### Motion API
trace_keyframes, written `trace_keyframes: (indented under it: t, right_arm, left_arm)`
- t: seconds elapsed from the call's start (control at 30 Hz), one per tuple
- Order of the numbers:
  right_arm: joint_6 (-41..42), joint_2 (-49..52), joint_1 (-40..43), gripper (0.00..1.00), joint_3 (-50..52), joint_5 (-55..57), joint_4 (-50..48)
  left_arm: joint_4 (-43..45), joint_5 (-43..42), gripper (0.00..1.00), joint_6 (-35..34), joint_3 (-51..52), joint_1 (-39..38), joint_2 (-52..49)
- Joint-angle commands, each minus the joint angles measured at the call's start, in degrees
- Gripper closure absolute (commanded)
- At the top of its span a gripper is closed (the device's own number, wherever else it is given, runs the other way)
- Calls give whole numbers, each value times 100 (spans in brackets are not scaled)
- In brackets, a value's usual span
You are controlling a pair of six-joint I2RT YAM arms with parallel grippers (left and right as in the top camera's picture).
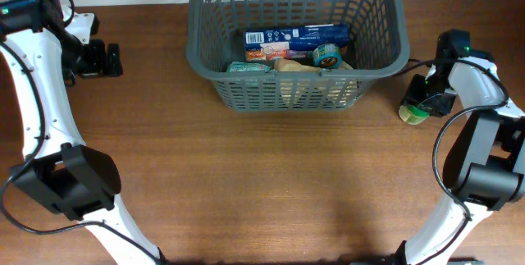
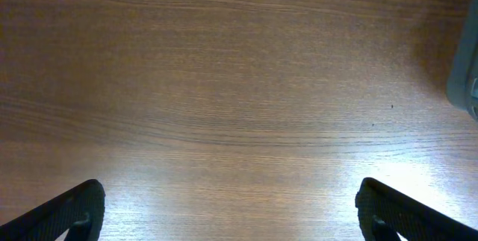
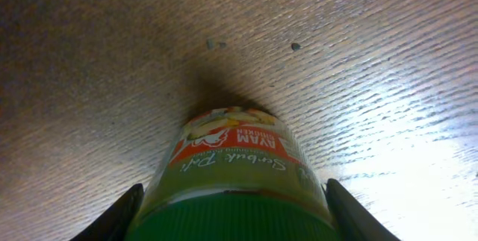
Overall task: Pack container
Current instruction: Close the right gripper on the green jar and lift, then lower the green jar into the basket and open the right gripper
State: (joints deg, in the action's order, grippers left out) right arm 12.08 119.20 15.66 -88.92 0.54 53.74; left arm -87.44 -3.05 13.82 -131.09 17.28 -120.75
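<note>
Right arm at the pickup: jar gripped, basket waiting.

My right pincer (image 3: 233, 200) is narrowed onto a jar (image 3: 228, 151), its fingers (image 3: 127, 213) flush against either side of the green lid (image 3: 231, 222). The jar looks to be resting on the table (image 1: 262, 183). Seen from overhead, the basket (image 1: 246, 93) lies at about ten o'clock from the jar and is part filled with packets (image 1: 295, 35). I judge this the pickup step. Next I need a lift high enough to clear the basket's thick rim, a swing toward ten o'clock, then a release over a free spot. My left pincer (image 2: 230, 196), off at nine o'clock, gapes wide with nothing in it.
</note>
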Motion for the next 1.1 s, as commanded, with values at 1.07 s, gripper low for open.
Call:
trace_keyframes:
  t: [1.07]
  right_arm:
    - [168,-518,-1609,70,-7619,553,3484]
  left_arm:
    - [-4,-63,1,-74,24,15,44]
